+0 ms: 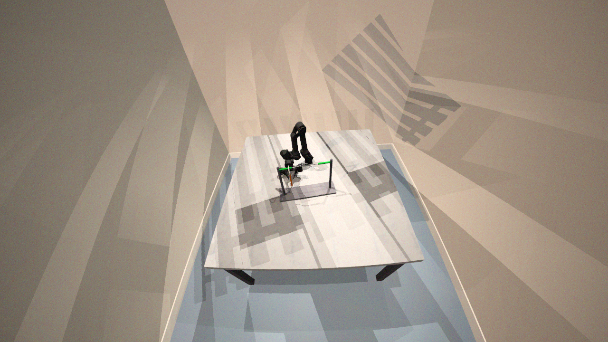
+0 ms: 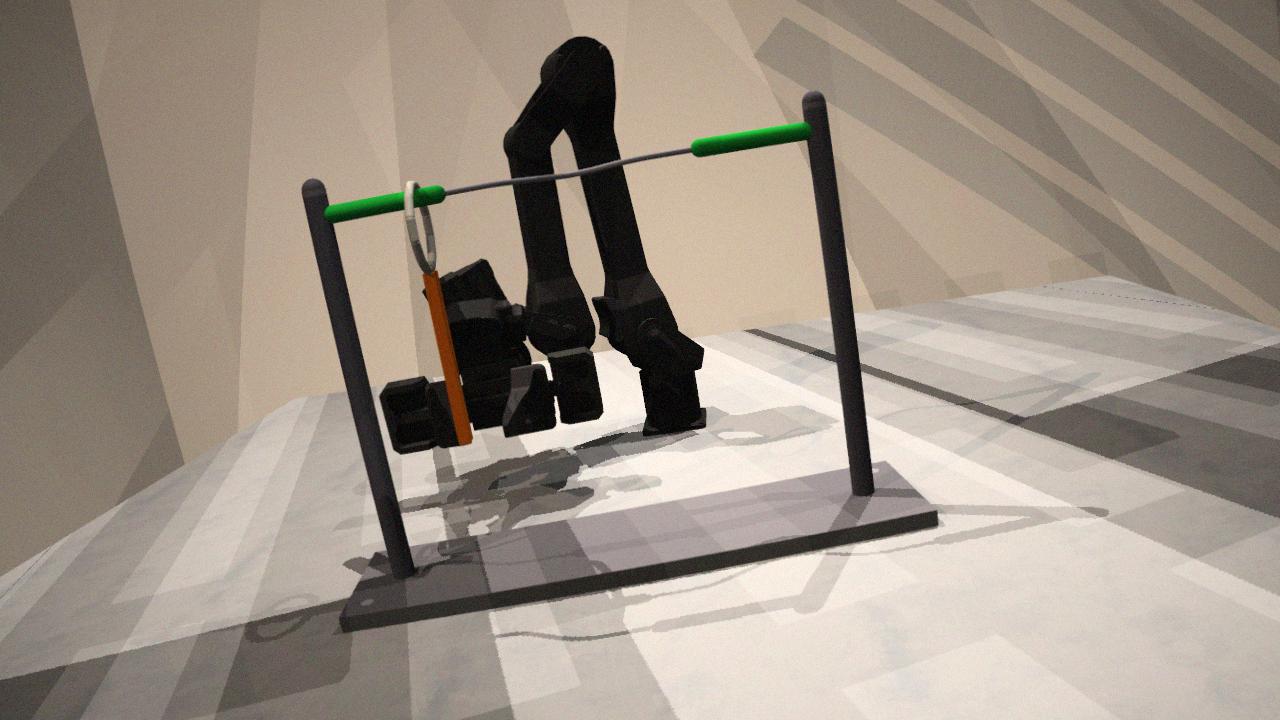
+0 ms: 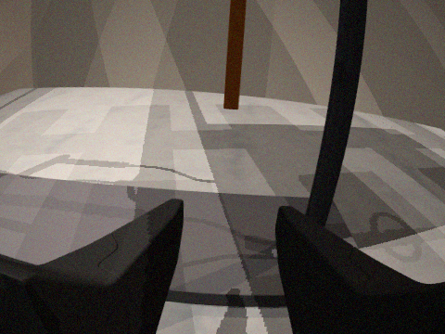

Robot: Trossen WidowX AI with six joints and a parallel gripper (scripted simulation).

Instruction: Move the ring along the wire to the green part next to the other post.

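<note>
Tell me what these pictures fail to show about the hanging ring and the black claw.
- Metal ring: cut off by the wrist view's top edge; only the orange handle shows.
- Black gripper: partly hidden by the handle in the exterior view.
- Thin grey wire: too small in the top view.

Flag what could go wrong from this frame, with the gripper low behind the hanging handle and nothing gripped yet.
1. The orange handle sits ahead of the open gripper, above its jaw line; closing now would likely miss it.
2. The near post stands just right of the fingers; a sideways correction could strike it, permitted but likely to spoil alignment.
3. The ring hangs at the green sleeve's inner end; a nudge could slide it onto the grey wire.
</note>
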